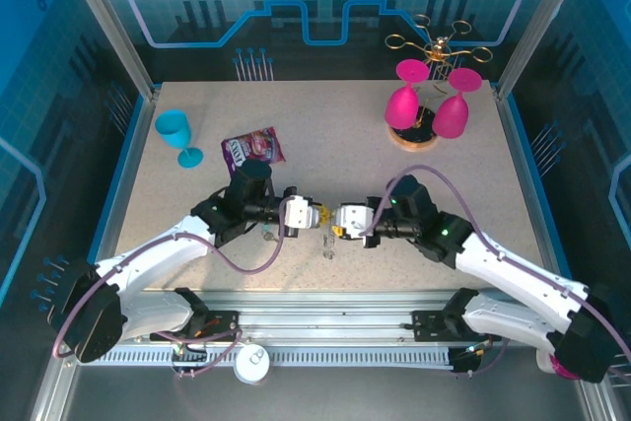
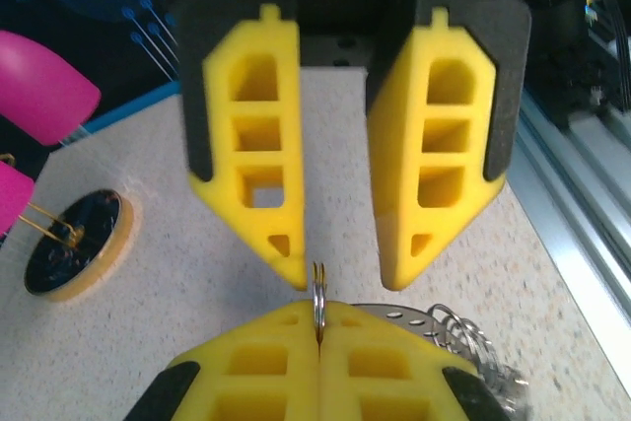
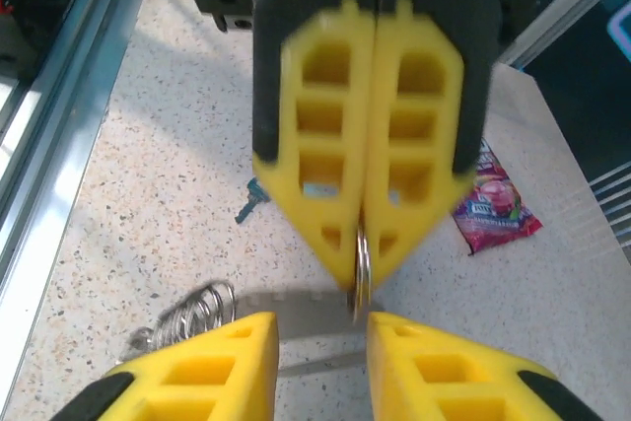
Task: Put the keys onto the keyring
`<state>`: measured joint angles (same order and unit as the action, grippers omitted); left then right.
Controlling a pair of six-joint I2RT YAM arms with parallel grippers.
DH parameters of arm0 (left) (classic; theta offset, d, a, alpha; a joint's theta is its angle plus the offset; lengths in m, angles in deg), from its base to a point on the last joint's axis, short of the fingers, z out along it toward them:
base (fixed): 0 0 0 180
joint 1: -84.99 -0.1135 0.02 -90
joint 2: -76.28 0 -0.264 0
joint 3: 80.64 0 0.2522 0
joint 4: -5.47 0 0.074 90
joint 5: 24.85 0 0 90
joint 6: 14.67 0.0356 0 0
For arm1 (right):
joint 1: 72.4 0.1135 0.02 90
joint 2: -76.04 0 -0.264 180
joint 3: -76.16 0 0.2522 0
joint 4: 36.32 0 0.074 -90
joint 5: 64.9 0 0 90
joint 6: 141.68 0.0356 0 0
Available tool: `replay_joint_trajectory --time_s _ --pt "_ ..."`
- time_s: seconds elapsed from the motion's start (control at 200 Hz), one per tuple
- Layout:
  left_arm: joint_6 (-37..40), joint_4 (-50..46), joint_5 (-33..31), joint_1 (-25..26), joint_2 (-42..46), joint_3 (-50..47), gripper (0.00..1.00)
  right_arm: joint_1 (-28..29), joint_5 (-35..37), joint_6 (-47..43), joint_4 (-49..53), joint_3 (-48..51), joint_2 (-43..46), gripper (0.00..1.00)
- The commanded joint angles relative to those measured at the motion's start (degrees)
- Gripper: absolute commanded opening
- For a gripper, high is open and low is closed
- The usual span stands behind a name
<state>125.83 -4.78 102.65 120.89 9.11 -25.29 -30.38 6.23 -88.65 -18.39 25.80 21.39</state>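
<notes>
The keyring (image 2: 317, 293) is a thin silvery split ring, seen edge-on, and my left gripper (image 2: 317, 311) is shut on it. My right gripper (image 3: 322, 327) faces it tip to tip and is open, with its fingertips (image 2: 292, 268) on either side of the ring's top. From the keyring (image 3: 362, 261) a flat silvery strip (image 3: 296, 309) with small holes runs to a cluster of wire rings (image 3: 192, 313). One small key (image 3: 250, 203) with a teal head lies loose on the table. Both grippers (image 1: 317, 214) (image 1: 341, 219) meet over the table's front middle.
A purple snack packet (image 1: 254, 148) lies behind the left arm, and a teal goblet (image 1: 177, 133) stands at the back left. Two pink glasses (image 1: 406, 101) hang on a gold rack (image 1: 434, 46) at the back right. The metal rail (image 1: 315, 301) runs along the front edge.
</notes>
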Motion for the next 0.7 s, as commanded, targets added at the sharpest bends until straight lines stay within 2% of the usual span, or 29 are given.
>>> replay_joint_trajectory --time_s 0.0,0.13,0.26,0.445,0.565,0.695 --pt "-5.3 9.1 5.9 -0.4 2.1 -2.6 0.0 -3.5 -6.9 8.7 -16.9 6.1 2.3 0.3" --pt "-8.7 13.3 9.9 -0.7 2.7 -4.2 0.0 -4.2 -10.0 12.0 -24.7 8.8 2.0 0.28" --pt "-10.7 14.8 12.1 -1.1 2.7 -4.6 0.0 -4.3 -12.5 13.0 -27.4 9.5 1.4 0.26" --pt "-12.5 17.8 12.2 -1.1 2.0 -5.3 0.0 -4.3 -15.3 13.6 -28.6 9.6 1.1 0.23" --pt "-13.6 19.4 12.3 -1.0 1.6 -5.5 0.0 -4.3 -16.2 13.8 -29.3 9.4 0.9 0.17" --pt "-13.5 19.2 11.9 -1.1 1.4 -5.7 0.0 -4.3 -17.0 14.3 -30.4 9.4 0.7 0.16"
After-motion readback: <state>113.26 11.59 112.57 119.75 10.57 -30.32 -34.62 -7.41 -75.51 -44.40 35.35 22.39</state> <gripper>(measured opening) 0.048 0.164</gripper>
